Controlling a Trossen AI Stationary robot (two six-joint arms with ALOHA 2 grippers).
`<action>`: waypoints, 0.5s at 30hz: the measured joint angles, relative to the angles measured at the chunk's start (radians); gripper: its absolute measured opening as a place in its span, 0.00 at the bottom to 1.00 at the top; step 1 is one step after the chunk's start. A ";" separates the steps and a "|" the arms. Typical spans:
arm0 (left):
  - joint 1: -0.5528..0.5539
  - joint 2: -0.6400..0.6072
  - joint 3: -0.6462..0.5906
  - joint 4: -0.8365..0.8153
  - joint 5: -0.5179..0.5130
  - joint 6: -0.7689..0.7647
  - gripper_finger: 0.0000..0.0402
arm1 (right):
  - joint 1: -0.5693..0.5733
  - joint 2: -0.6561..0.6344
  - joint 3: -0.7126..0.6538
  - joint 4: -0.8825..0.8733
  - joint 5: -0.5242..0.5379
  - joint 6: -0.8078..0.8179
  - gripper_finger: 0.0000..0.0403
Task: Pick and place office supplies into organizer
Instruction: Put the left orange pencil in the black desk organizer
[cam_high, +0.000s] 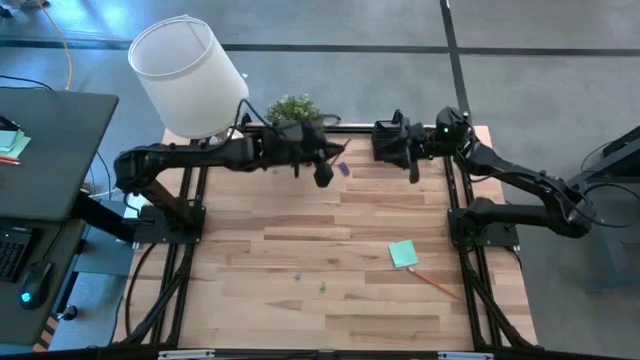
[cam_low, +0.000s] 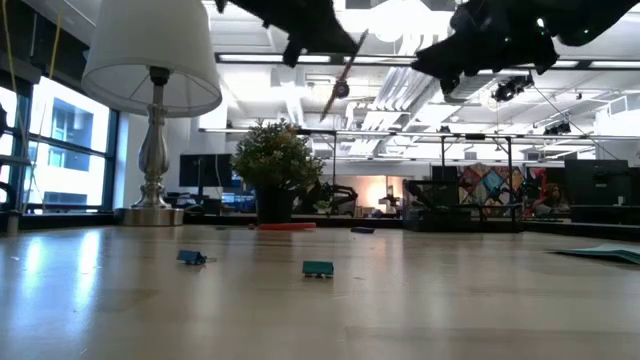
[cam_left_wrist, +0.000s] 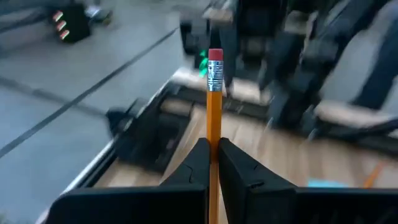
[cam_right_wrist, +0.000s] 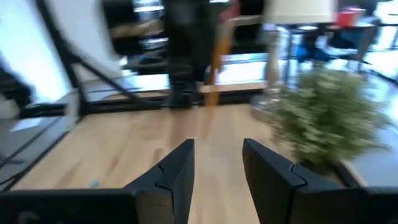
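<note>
**Pencil clamped in the left tool above the far edge of the surface**

Pencil (cam_left_wrist: 214, 106), orange with a red eraser and metal band, stood gripped between the left tool's (cam_left_wrist: 213, 155) two dark fingers, which were closed tight on its shaft; the eraser end pointed away from the wrist. In the high view the left tool (cam_high: 322, 172) hung near the 12 o'clock edge of the wooden surface (cam_high: 300, 300), with the pencil (cam_high: 338, 152) showing as a thin slanted line just beside it. From the low view the pencil (cam_low: 342, 75) was well above the surface, tilted.

The right tool (cam_right_wrist: 214, 163) was at about 1 o'clock on the surface in the high view (cam_high: 412, 168), its fingers partly apart with nothing between them. It faced the left arm across a short gap.

A small potted plant (cam_high: 294, 108) stood at 12 o'clock, just behind the left tool, and a white lamp shade (cam_high: 187, 76) rose at 11 o'clock. A small purple piece (cam_high: 344, 169) lay just beside the left tool. A mint-green sticky-note pad (cam_high: 403, 253) lay at about 4 o'clock, with a second orange pencil (cam_high: 433, 281) near it toward the edge. Two tiny bluish bits (cam_low: 318, 268) lay near 6 o'clock, well apart from both tools.
</note>
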 joint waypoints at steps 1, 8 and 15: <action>0.008 0.006 0.000 0.042 0.041 -0.006 0.00 | 0.014 0.003 0.000 -0.002 0.000 -0.010 0.32; 0.036 0.051 0.001 0.247 0.283 -0.060 0.00 | 0.089 0.045 0.000 0.132 0.068 -0.017 0.32; 0.021 0.114 -0.001 0.311 0.292 -0.072 0.00 | 0.128 0.050 0.000 0.187 0.018 0.030 0.32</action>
